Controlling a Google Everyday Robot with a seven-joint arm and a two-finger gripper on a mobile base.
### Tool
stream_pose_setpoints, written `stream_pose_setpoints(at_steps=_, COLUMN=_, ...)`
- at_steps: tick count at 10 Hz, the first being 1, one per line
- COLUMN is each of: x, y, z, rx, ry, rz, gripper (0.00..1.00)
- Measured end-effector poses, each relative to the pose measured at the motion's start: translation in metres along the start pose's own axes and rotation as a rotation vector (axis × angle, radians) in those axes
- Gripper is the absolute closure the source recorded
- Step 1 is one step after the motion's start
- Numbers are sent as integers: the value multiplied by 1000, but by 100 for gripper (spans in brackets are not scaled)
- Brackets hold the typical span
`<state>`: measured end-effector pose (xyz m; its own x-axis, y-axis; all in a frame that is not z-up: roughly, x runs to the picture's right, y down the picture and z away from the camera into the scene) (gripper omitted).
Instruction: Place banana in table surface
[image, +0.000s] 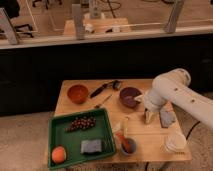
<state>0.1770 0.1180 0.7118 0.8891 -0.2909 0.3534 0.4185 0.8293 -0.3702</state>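
Observation:
The banana (122, 126), a small pale yellow-cream curved piece, lies on the light tan table surface (145, 140) between the green tray and a small bowl. My gripper (148, 115) hangs from the white arm (172, 90) high over the table. It is right of the purple bowl (130, 96) and to the right of the banana, apart from it. A pale piece shows at the gripper's tip; I cannot tell what it is.
A green tray (56, 134) holds grapes (81, 123), a round orange fruit (59, 154) and a grey sponge (91, 146). An orange bowl (77, 93), a black utensil (104, 89), a small bowl with an orange-red utensil (125, 145), a grey pad (166, 118) and a white cup stack (175, 143) stand around.

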Motion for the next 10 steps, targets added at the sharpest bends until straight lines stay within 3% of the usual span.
stream_pose_setpoints(at_steps=2, x=-24, y=10, z=36, rx=-8, ry=-32, rz=-125, gripper=20)
stream_pose_setpoints(at_steps=5, x=-38, y=30, z=94, rx=-39, ry=-52, rz=-229, gripper=20)
stream_pose_setpoints(at_steps=10, x=-37, y=30, z=97, rx=-36, ry=-56, rz=-235, gripper=20)
